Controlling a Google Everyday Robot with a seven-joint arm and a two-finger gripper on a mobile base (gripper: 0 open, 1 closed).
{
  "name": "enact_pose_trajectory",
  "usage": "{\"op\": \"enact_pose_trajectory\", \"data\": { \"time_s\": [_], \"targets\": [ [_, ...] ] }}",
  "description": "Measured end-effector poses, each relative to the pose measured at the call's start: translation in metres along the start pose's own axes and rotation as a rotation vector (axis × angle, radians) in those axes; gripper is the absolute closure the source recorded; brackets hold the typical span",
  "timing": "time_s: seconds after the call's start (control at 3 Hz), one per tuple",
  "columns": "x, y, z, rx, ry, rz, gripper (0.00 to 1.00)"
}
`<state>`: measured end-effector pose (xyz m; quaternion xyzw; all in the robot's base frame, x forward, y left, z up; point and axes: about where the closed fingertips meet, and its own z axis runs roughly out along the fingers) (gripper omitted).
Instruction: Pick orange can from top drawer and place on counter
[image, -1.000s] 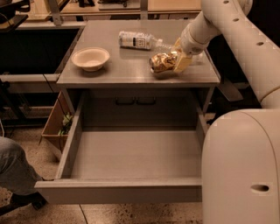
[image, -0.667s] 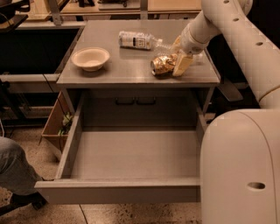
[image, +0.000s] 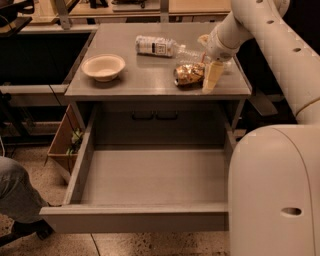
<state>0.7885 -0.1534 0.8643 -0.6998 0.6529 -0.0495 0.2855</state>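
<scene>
Claw (image: 210, 80) low at the right near corner of the desk (image: 125, 87), pointing down, tip close to the surface. Clenched or released: released. Just left of it, the can (image: 189, 75), crumpled and shiny, resting on the desk close to the front edge and not in the drawer. Touching the claw or only beside it: cannot tell.

Above the claw, the white arm (image: 260, 30), slanting up and away to the right and out of the top of the view.

Farther back on the desk, beyond the can, a clear bottle (image: 157, 46) lying on its side, label up, cap end toward the right. Well to the left, apart from both, a pale bowl (image: 103, 66) standing upright.

Below the desk, the drawer (image: 150, 220) pulled far out toward the near side, grey inside, tall walls left and right, plain flat front panel nearest. On the recessed panel behind it, under the desk edge, two dark handles (image: 155, 116) side by side.

At the near right, the robot's rounded white body (image: 275, 190), covering the drawer's right front corner.

Left of the cabinet, on the speckled floor, a wooden crate (image: 62, 142) with something green inside. At the near left corner, a leg in jeans (image: 15, 192).
</scene>
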Motion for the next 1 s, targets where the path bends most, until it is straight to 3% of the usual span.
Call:
{"op": "enact_pose_trajectory", "data": {
  "time_s": [0.33, 0.67, 1.0],
  "targets": [
    [0.028, 0.007, -0.026, 0.021, -0.008, 0.061, 0.0],
    [0.073, 0.024, -0.077, 0.083, -0.036, 0.157, 0.0],
    [0.09, 0.03, -0.088, 0.094, -0.032, 0.183, 0.0]
  ]
}}
